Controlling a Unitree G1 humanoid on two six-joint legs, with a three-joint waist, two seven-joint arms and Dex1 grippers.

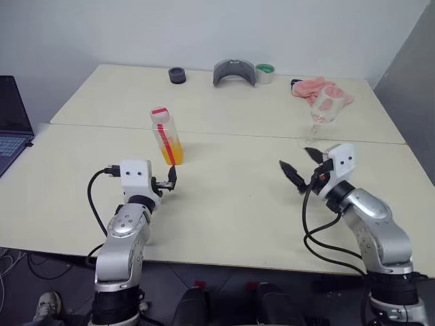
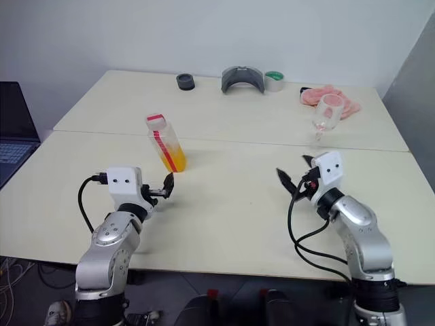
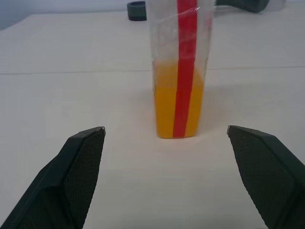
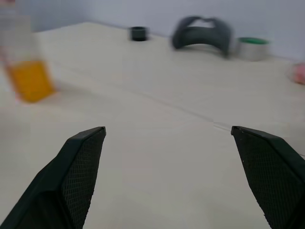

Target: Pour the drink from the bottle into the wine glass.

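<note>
We've got the bottle [image 1: 166, 136] standing upright on the table [image 1: 231, 204], red cap on, the drink [image 3: 177, 107] filling roughly its lower half; our left gripper [image 1: 168, 181] sits just short of it, jaws spread wide and empty, bottle centred between the fingers in the left wrist view but not touched. Our right gripper [image 1: 302, 168] is also wide open and holding nothing, well above the table and angled toward the left. The wine glass [image 1: 323, 109] stands empty beyond it near the pink cloth [image 1: 319, 88], well apart from the bottle.
</note>
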